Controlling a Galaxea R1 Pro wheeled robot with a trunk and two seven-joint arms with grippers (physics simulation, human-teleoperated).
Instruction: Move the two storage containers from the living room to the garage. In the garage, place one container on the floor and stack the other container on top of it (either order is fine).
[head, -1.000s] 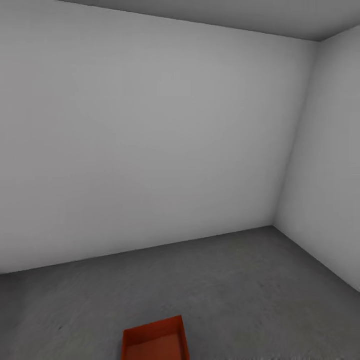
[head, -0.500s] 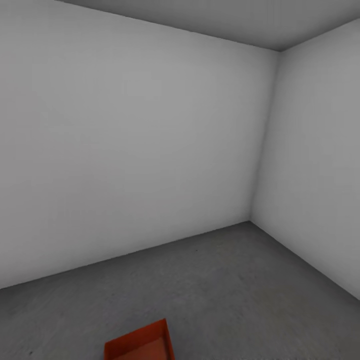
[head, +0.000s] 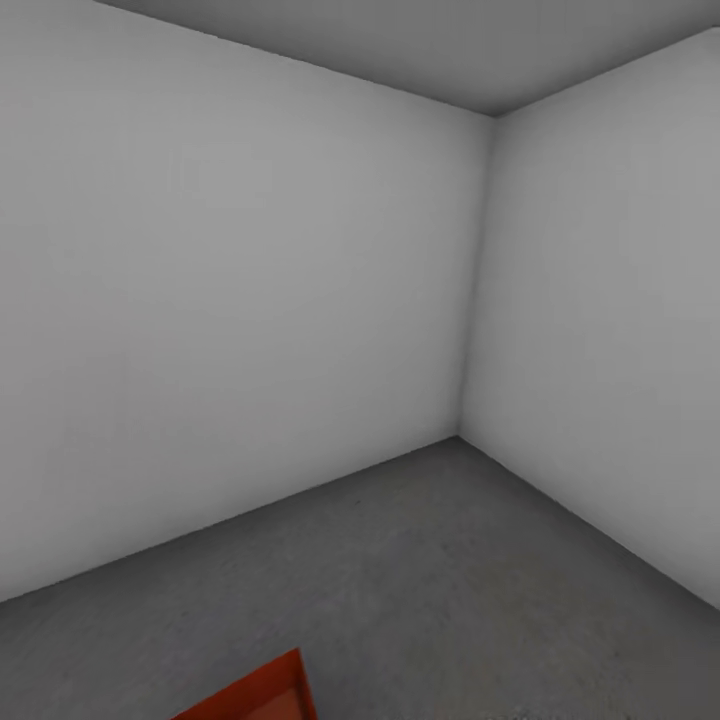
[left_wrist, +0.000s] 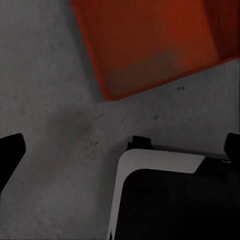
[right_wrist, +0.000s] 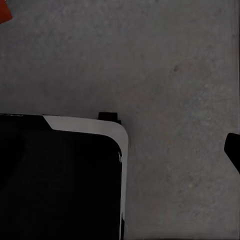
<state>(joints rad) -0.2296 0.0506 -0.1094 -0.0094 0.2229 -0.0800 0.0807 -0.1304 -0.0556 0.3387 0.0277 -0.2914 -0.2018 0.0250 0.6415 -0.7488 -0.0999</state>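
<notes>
Where the head cam cuts off at its lower edge, I see one corner of an orange-red storage container (head: 262, 692) sitting on the dark grey concrete floor (head: 450, 580), left of centre. Open top, thin walls, flat on the ground, nothing in it that I can make out. Only one bin is visible to me.

On the left wrist cam the same container (left_wrist: 150, 42) lies ahead of the left gripper (left_wrist: 120, 155), apart from it, w/ a strip of bare floor (left_wrist: 55, 115) in between. Not touching. Two dark fingertips (left_wrist: 10, 152) sit at opposite edges of that view, spread wide w/ nothing between them, so the left gripper is open and empty. Below it is the robot's base (left_wrist: 165, 195), black w/ a white rim, near the container but not in contact as far as I can tell.

Right wrist cam: a tiny sliver of orange-red (right_wrist: 4, 12) at the frame corner, well away from the right gripper. Just one dark fingertip (right_wrist: 233, 150) shows at the edge, so I can't tell whether that one is open or closed. Base corner (right_wrist: 65, 175) and grey floor (right_wrist: 175, 75) fill most of it.

Beyond the bin: white-grey walls (head: 230, 320) meeting at a corner ahead-right, grey ceiling (head: 450, 50) above. This is the garage.
</notes>
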